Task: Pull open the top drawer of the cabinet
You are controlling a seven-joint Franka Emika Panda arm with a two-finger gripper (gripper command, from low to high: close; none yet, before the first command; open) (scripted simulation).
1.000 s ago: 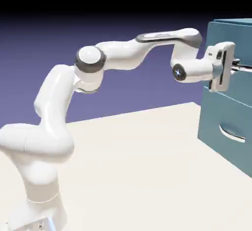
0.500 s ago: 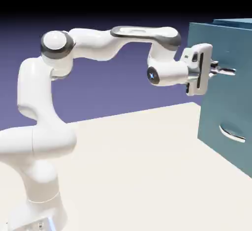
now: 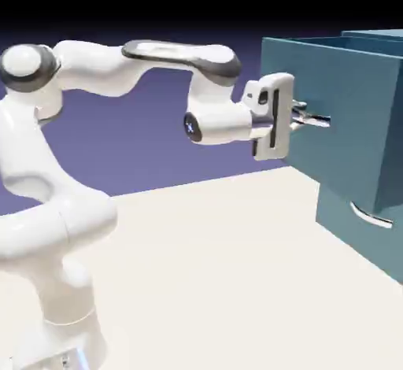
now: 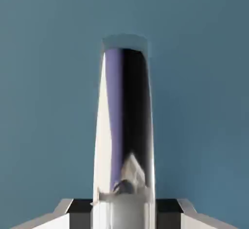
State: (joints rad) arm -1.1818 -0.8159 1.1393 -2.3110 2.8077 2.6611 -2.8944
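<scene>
While the exterior view shows the top drawer (image 3: 346,109) out, the end effector (image 4: 124,213) straddles its handle (image 4: 124,125), apart.

Top drawer (image 3: 346,116) out, pincer (image 3: 311,118) at handle (image 3: 315,120)

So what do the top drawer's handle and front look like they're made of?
The handle looks like polished metal: it mirrors the backdrop and the claw. The top drawer front is flat matte teal with no grain or gloss, perhaps painted; the material is unclear.

- The pulled-out teal-blue top drawer (image 3: 330,116) juts left from the boxy teal-blue cabinet (image 3: 378,203), overhanging the lower drawer's curved silver handle (image 3: 370,216).
- The pale surface (image 3: 220,266) left of it lies open.
</scene>
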